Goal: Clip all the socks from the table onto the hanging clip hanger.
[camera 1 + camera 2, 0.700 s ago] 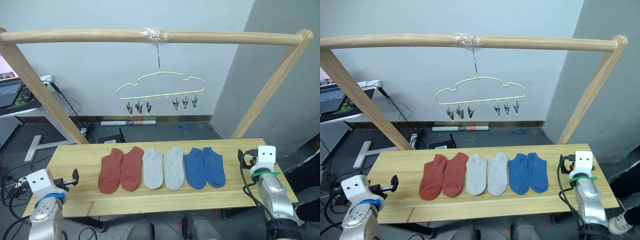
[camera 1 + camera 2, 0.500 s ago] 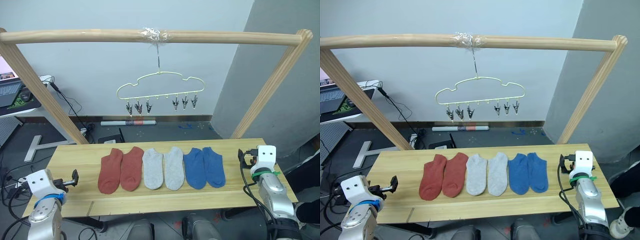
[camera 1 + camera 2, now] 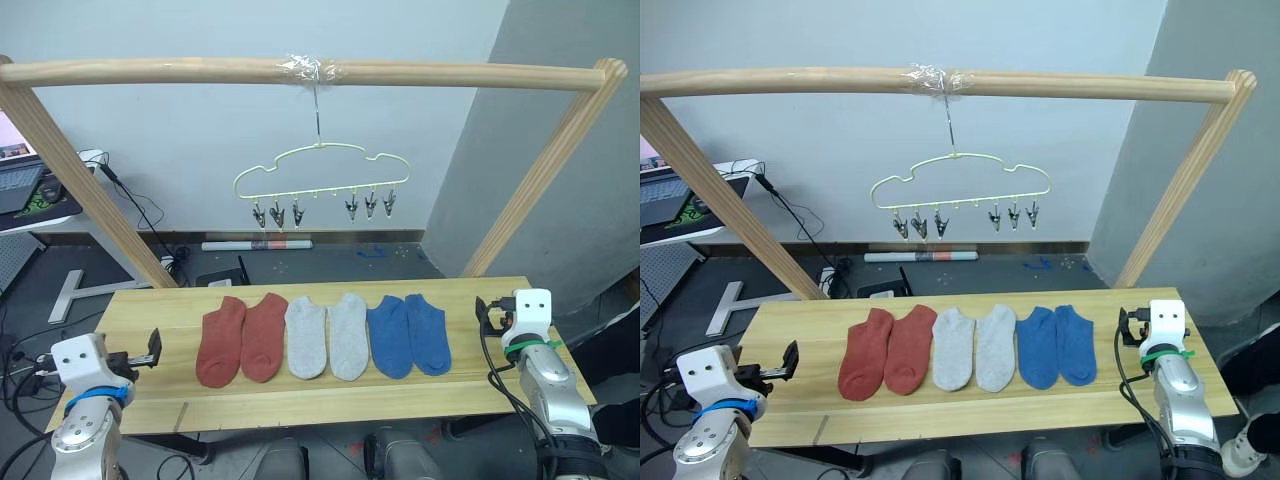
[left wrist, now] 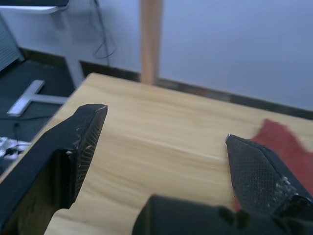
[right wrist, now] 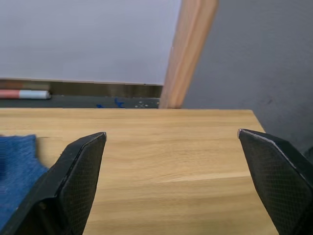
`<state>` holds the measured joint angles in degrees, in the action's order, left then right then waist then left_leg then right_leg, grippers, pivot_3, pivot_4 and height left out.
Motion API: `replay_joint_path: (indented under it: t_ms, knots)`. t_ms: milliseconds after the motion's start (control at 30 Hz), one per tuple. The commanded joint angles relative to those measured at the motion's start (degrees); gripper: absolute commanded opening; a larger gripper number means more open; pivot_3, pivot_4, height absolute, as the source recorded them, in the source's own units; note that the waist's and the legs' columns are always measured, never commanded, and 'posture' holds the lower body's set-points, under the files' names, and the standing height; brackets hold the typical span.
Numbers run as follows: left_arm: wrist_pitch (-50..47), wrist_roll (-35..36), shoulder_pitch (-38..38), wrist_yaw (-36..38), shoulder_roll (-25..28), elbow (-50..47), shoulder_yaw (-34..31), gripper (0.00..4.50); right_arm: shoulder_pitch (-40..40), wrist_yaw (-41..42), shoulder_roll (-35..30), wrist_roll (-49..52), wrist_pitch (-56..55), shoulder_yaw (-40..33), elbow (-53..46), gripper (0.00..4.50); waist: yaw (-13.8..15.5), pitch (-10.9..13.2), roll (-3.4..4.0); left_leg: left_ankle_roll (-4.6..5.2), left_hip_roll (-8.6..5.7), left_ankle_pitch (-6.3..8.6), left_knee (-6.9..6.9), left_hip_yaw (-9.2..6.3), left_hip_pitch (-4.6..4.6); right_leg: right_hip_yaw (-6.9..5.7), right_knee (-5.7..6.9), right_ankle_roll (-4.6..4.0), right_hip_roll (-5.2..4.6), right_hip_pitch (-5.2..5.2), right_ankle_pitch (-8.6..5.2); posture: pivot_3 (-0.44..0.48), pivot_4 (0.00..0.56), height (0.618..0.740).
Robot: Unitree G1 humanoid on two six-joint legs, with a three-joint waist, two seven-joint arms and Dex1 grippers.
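Observation:
Two rust-red socks, two light grey socks and two blue socks lie flat, side by side, across the middle of the pale wood table. Above them the thin yellow clip hanger hangs by its hook from the pole, and its dark clips hold nothing. My left gripper hovers open at the table's left end, a red sock edge just beyond its fingers. At the table's right end my right gripper is open too, with a blue sock off to one side.
A round wooden pole frame spans the table, its slanted legs coming down behind both back corners. A desk with a laptop stands at far left. Cables and a tube lie on the floor behind.
My left gripper has shifted slightly at the table's left end. The socks, the hanger and my right gripper have not moved.

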<state>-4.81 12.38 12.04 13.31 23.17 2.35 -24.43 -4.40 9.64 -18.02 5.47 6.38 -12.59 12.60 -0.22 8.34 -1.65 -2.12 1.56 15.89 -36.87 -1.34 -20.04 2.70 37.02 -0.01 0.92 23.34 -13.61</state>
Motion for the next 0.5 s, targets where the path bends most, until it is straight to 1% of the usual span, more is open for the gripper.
replay_joint_path:
  t_ms: [33,100,167,267,333,400,500]
  knots:
    - [-3.47,2.70,-1.02,2.71,0.15,-10.28,2.90,4.49,-2.18,1.67,-1.16,-0.97,-1.43,1.83,-3.93,4.50,0.00,0.19,0.01,0.00,0.01,0.00,-0.01,0.00,0.00,-0.01,0.00,-0.01,0.00,0.00,0.00,0.069,0.132,0.740]
    - [-5.65,4.44,-1.94,3.88,0.02,-13.10,3.90,4.49,-2.73,2.28,-1.31,-1.12,-1.26,2.70,-4.56,4.50,0.00,0.27,0.06,0.00,0.01,0.00,-0.03,0.00,0.00,-0.01,0.02,-0.01,0.01,0.00,0.00,0.069,0.132,0.740]
    - [-5.65,4.71,-3.43,5.56,0.53,-14.43,5.34,4.49,-3.52,3.29,-1.42,-1.22,-1.31,3.95,-5.49,4.50,0.00,0.30,0.10,0.00,0.00,0.00,-0.03,0.01,0.00,-0.02,0.02,-0.01,0.02,0.00,0.00,0.067,0.134,0.740]
    - [-5.13,4.02,-9.21,5.83,-0.61,-15.25,8.92,3.88,-5.41,9.19,-0.94,1.28,0.82,7.69,-9.80,4.50,0.01,0.41,0.14,0.00,-0.03,0.00,-0.01,0.00,-0.04,-0.05,0.01,0.03,0.06,0.03,0.02,0.058,0.136,0.740]
    - [-5.58,2.84,-12.28,5.15,-1.45,-14.00,10.96,3.26,-5.78,13.38,-1.44,2.83,1.85,9.81,-12.66,4.50,0.02,0.44,0.16,0.00,-0.05,0.00,-0.02,-0.06,-0.16,-0.07,0.00,0.31,0.10,0.09,0.18,0.051,0.141,0.740]
    - [-5.71,1.93,-14.50,4.38,-2.37,-12.40,12.26,2.61,-6.19,16.32,-1.80,4.46,2.85,10.71,-14.90,4.50,0.01,0.44,0.17,0.00,-0.05,0.00,-0.02,-0.06,-0.29,-0.08,0.00,0.35,0.26,0.16,0.21,0.044,0.142,0.740]
    - [-6.67,1.42,-16.72,3.31,-3.78,-11.67,13.44,2.61,-7.28,17.92,-2.10,5.74,4.37,10.93,-16.63,4.50,-0.02,0.45,0.15,0.00,-0.05,0.01,-0.04,-0.08,-0.45,-0.10,-0.06,0.36,0.26,0.24,0.21,0.033,0.146,0.740]
